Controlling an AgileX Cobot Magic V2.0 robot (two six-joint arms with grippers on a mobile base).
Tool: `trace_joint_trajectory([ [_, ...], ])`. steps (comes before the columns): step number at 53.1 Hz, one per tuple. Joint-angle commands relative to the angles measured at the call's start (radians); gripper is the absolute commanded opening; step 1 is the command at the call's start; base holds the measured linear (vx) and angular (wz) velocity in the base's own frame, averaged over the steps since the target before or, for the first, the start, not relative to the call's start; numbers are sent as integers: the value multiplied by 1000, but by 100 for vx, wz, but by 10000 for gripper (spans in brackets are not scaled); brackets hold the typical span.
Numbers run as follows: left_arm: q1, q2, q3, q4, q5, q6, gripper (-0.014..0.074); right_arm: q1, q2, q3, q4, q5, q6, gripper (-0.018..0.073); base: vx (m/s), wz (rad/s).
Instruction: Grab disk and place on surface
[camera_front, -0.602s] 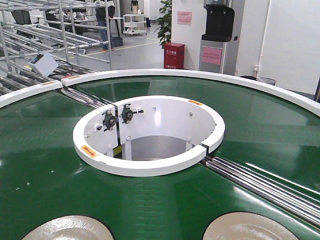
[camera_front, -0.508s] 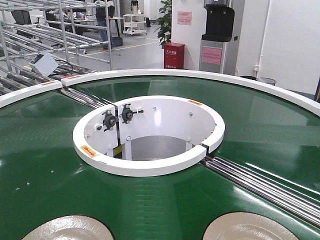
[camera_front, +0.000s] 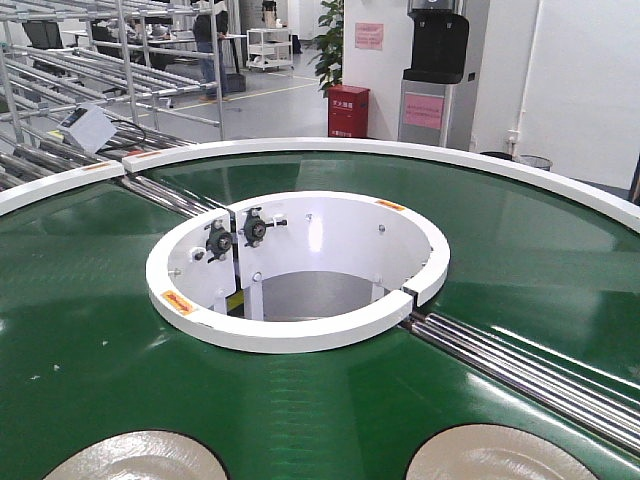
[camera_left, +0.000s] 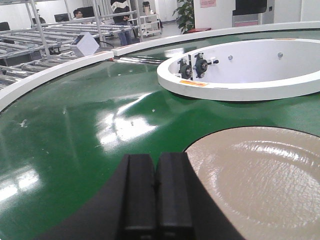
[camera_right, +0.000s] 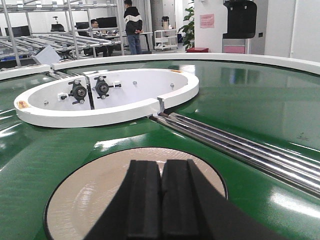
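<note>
Right tool (camera_right: 161, 200), clenched empty, faces its disk (camera_right: 85, 195) squarely; my left tool (camera_left: 156, 200), also clenched, has a disk (camera_left: 260, 180) off right.

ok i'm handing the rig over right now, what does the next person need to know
Left hand: shut, empty, low over the belt. A beige disk lies just ahead of it, to the right in its wrist view.
Right hand: shut, empty. A second disk lies straight ahead of it.
Both disks lie flat on the green belt, at the front view's lower edge.
Done: nothing grabbed yet.
Left: open a hand, grab a disk and place it on the surface, which no view shows.
</note>
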Motion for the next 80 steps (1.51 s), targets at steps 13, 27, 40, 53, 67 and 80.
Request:
trace_joint_trajectory([
  [13, -7, -11, 13, 0, -88, -10, 1, -4, -12, 20, -9, -86, -1, -9, 0, 0],
  [27, -7, -11, -15, -28, -363, -100, 1, -5, -12, 7, 1, -405, -8, -9, 0, 0],
  [40, -7, 77, -447, 88, -222, -25, 1, -5, 47, -365, 51, -316, -179, -9, 0, 0],
  [53, -7, 416, -869, 86, -120, 18, 1, -5, 400, -753, 51, -257, -230, -9, 0, 0],
  [67, -7, 701, -952, 78, -162, 17, 1, -5, 746, -893, 51, -250, -227, -9, 0, 0],
  [80, -7, 813, -952, 78, -121, 16, 2, -5, 868, -892, 51, -187, -227, -9, 0, 0],
])
